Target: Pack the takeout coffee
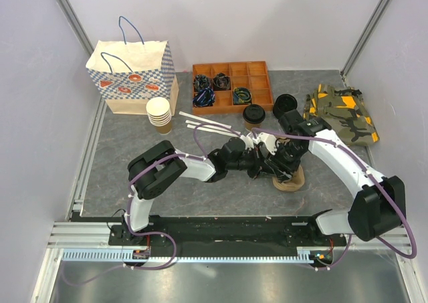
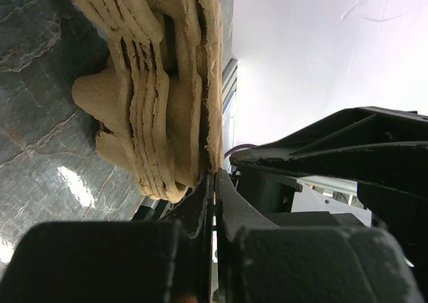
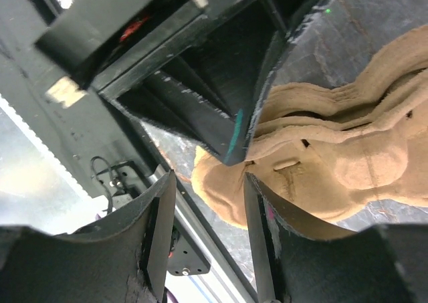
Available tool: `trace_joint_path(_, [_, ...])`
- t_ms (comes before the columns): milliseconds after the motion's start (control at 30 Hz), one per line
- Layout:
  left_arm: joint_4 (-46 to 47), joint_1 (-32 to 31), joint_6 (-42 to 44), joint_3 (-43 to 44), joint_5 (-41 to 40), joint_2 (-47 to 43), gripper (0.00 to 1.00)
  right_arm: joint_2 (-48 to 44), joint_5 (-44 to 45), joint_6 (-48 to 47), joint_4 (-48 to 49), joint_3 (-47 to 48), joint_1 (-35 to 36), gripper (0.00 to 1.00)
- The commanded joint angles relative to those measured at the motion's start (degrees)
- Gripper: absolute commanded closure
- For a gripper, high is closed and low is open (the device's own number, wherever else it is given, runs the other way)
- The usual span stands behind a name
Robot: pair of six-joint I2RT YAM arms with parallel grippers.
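The takeout coffee point(image 1: 254, 116), a tan cup with a black lid, stands in front of the wooden tray, apart from both grippers. A stack of tan pulp cup carriers point(image 1: 290, 180) lies at centre right. My left gripper point(image 1: 265, 161) is shut on the edge of the top carrier; in the left wrist view point(image 2: 215, 177) the jaws pinch that thin edge, and the stack point(image 2: 157, 82) hangs beside it. My right gripper point(image 1: 283, 161) is open just beside it. In the right wrist view point(image 3: 208, 182) the carrier stack point(image 3: 334, 162) lies past its jaws.
A patterned paper bag point(image 1: 134, 75) stands at the back left with a stack of lidless cups point(image 1: 159, 114) in front. A compartment tray point(image 1: 231, 85), white straws point(image 1: 207, 124), another black lid point(image 1: 285, 104) and a camouflage cloth point(image 1: 342, 114) lie at the back.
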Motion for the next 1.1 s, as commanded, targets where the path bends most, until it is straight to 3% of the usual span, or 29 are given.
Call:
trace_joint_path(0, [3.7, 0.6, -1.6, 0.3, -0.2, 0.9, 0.98, 1.3, 3.1, 2.5, 3.1, -0.6, 1.4, 0.47])
trace_joint_path(233, [4.6, 1.6, -2.6, -0.7, -0.2, 0.8, 0.98, 2.5, 6.5, 4.4, 5.7, -1.4, 4.0, 0.48])
trace_joint_path(400, [4.7, 1.8, -2.6, -0.5, 0.4, 1.0, 0.98, 2.3, 7.0, 5.1, 6.3, -1.4, 4.1, 0.59])
trace_joint_path(467, [4.7, 1.8, -2.6, -0.7, 0.2, 0.8, 0.98, 2.1, 7.2, 5.4, 6.3, -1.4, 4.2, 0.69])
trace_joint_path(500, [4.7, 1.8, -2.7, -0.8, 0.3, 0.9, 0.98, 2.0, 7.3, 5.4, 6.4, -1.4, 4.1, 0.80])
trace_joint_path(600, [4.7, 1.9, -2.8, -1.1, 0.1, 1.0, 0.98, 2.1, 7.6, 5.5, 6.3, -1.4, 4.1, 1.00])
trace_joint_path(667, [4.6, 2.0, -2.9, -1.2, 0.1, 1.1, 0.88, 1.6, 8.0, 5.5, 6.5, -1.4, 4.1, 1.00])
trace_joint_path(700, [4.5, 2.2, -3.0, -1.2, 0.0, 1.0, 0.71, 1.3, 8.2, 5.7, 6.5, -1.4, 4.2, 1.00])
trace_joint_path(800, [4.4, 2.5, -3.0, -1.4, -0.7, 1.0, 0.52, 0.6, 8.3, 5.8, 6.4, -1.4, 4.1, 1.00])
trace_joint_path(1067, [3.7, 3.4, -3.5, -0.7, -1.3, 2.1, 0.43, -0.9, 7.7, 6.3, 6.4, -0.7, 4.2, 1.00])
